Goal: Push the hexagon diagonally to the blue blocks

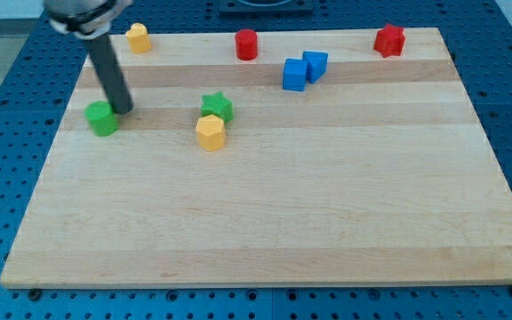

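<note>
A yellow hexagon block sits left of the board's middle, touching a green star block just above it. Two blue blocks lie side by side toward the view's top right: a blue cube and a second blue block. My tip rests on the board at the left, right beside a green block, far left of the hexagon.
A yellow block and a red cylinder stand near the top edge. A red star block sits at the top right. The wooden board lies on a blue perforated table.
</note>
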Robot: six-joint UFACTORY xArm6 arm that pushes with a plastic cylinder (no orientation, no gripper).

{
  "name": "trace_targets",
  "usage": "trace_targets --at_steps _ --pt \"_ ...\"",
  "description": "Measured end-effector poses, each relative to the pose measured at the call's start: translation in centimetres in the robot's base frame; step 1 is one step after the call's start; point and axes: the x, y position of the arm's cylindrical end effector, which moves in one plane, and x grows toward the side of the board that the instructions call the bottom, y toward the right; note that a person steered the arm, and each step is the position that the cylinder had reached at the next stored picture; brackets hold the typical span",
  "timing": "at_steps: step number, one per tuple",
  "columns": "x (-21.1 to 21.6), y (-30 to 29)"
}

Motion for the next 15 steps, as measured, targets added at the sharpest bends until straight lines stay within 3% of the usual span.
trace_targets --at_steps 2,4,7,9,11,12,14,15 --pt "0.2 -1.5" --pt "-3.3 0.7" --pt "2.9 2.1" --pt "2.9 16.1" --pt "2.9 12.1" --pt "4.1 12.7" --pt "4.3 26.1" --pt "4.3 25.6"
